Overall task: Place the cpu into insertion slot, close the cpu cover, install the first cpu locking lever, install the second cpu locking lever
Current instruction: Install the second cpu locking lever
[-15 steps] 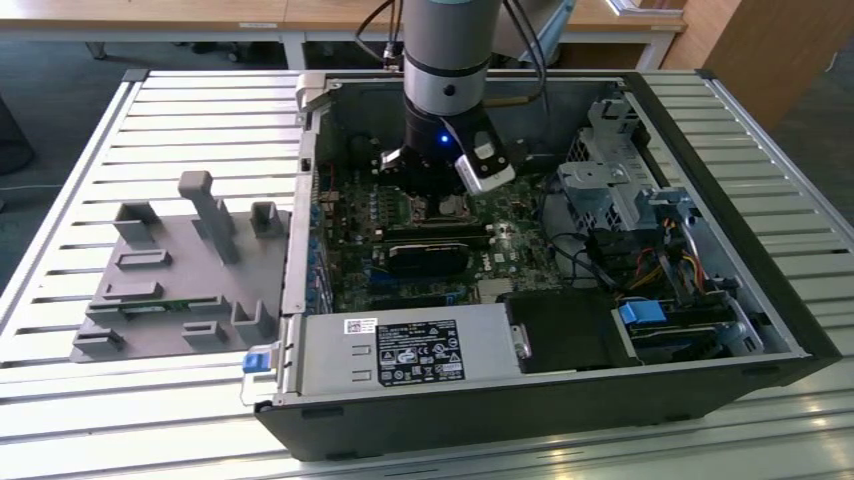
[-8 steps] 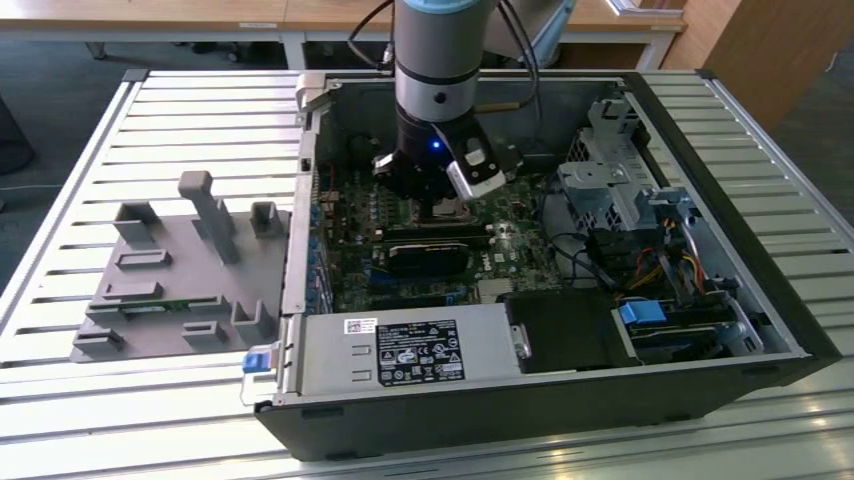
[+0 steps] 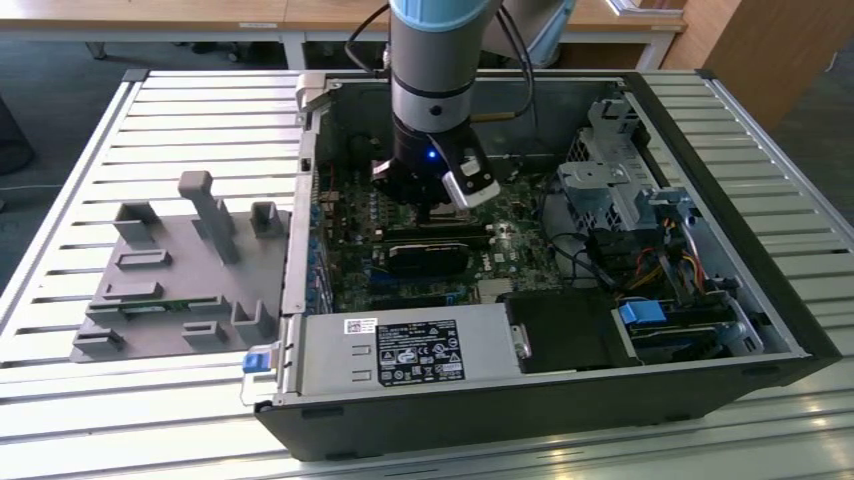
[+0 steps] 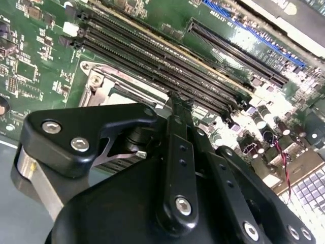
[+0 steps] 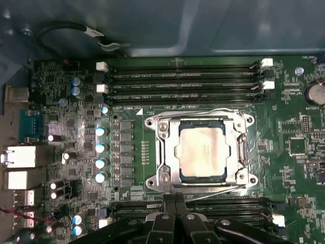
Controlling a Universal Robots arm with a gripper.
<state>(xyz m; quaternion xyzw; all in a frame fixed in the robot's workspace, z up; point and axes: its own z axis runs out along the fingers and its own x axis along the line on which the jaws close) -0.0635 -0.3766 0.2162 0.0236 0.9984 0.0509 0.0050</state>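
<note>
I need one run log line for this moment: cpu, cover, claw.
cpu: seated in insertion slot | cpu cover: closed over cpu | claw: shut, empty, beside the socket

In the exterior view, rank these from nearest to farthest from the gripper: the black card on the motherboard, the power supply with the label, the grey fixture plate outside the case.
1. Black card: just below the gripper, inside the case.
2. Power supply: at the case's front edge.
3. Grey fixture plate: outside the case, on the exterior view's left.
</note>
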